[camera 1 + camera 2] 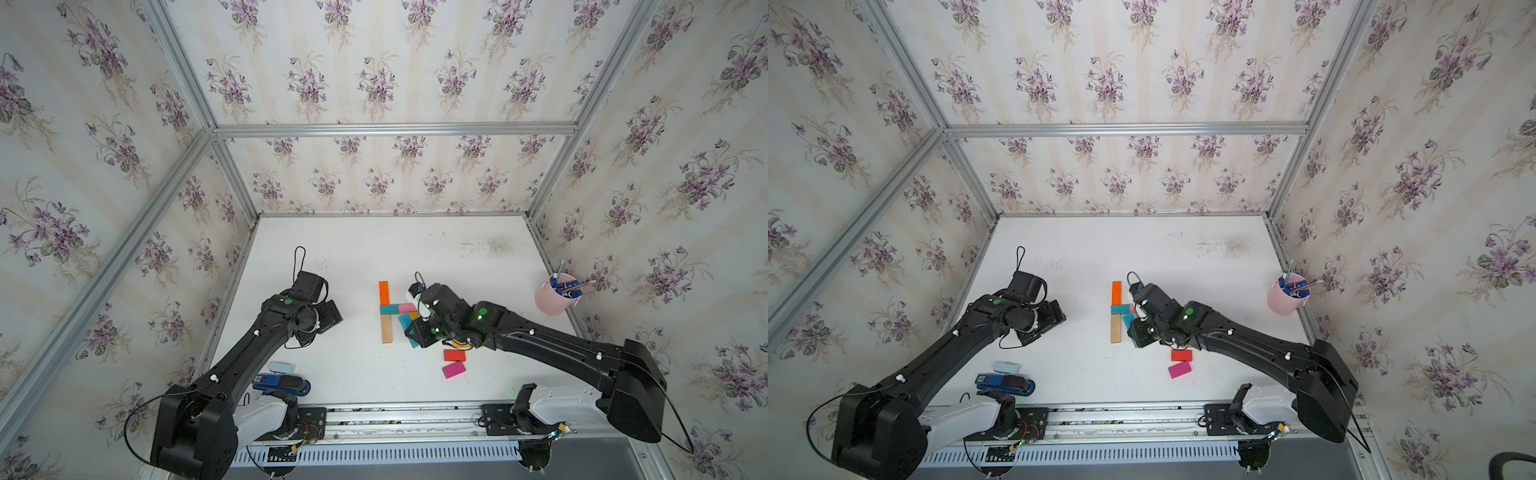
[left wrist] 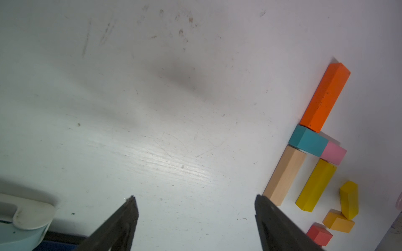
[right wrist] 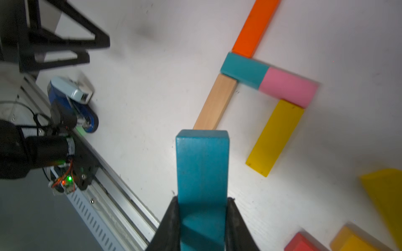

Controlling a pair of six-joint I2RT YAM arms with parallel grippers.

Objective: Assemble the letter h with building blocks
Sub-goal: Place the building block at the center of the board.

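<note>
Table (image 1: 353, 365) open left of h (image 1: 390, 309); blocks (image 1: 454, 355) right.

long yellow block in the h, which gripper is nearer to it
Right. The right gripper, clamping a long teal block, hangs close by the long yellow block; the left gripper sits open, farther off past the wood block.

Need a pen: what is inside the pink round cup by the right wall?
The pink round cup holds several blue pens sticking above its rim. Its wall hides their lower ends and the cup's bottom.

Matt-painted teal block (image 3: 202, 169), bare grainy wood block (image 3: 215, 103), scuffed semi-gloss white tabletop (image 2: 152, 108), ribbed metal rail (image 3: 108, 184).
</note>
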